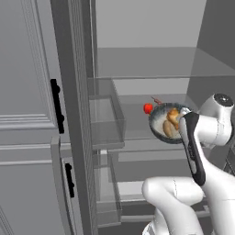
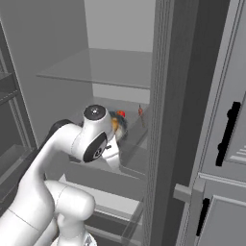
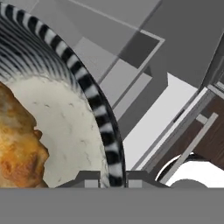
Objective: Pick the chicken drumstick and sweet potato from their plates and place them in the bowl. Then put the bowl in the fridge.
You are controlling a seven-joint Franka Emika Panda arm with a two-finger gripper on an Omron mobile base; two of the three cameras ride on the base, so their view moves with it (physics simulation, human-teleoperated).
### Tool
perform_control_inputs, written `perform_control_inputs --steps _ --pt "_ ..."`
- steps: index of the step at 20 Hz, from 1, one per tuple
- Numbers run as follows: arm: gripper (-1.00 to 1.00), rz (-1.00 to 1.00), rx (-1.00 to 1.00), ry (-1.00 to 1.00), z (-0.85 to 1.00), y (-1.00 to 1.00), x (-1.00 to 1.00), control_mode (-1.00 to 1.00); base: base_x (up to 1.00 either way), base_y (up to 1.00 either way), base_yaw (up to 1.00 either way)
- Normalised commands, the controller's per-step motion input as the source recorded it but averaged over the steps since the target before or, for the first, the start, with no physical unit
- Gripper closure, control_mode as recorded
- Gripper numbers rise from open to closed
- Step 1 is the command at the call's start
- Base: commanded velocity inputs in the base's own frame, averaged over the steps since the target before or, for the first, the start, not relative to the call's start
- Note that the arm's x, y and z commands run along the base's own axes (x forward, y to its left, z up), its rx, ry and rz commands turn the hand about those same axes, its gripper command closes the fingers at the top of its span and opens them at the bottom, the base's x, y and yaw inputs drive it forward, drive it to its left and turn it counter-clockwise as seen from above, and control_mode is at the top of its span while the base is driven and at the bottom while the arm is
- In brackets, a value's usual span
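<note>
We see the bowl [image 1: 160,120] inside the open fridge [image 1: 137,59] in the left base view, but the robot's hand covers its right side, so part of the rim and of the food is hidden. In the right base view the arm's wrist blocks nearly all of the bowl [image 2: 120,126]. A small red item [image 1: 148,108] sits just behind the bowl, too small to identify. In the hand view the picture's edge cuts off the bowl [image 3: 94,100] and the chicken drumstick [image 3: 17,148] at left. The gripper [image 3: 111,180] shows as two dark tips cut off at the bottom, either side of the rim.
</note>
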Motion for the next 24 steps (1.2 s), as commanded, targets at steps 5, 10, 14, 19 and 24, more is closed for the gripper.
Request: perform_control_inputs --steps 5,10,14,19,24 --pt "1.0 0.05 0.15 -0.03 0.0 0.57 0.61 -1.0 0.0 0.0 0.0" --pt "1.0 0.22 0.13 -0.07 -0.14 0.4 0.2 -1.0 0.0 0.0 0.0" --pt "1.0 0.12 0.15 -0.04 -0.18 0.38 0.5 -1.0 0.0 0.0 0.0" --pt "1.0 0.03 0.03 -0.03 -0.11 0.14 0.4 -1.0 0.0 0.0 0.0" --pt "1.0 0.0 0.0 -0.01 -0.2 0.16 0.44 -1.0 0.0 0.0 0.0"
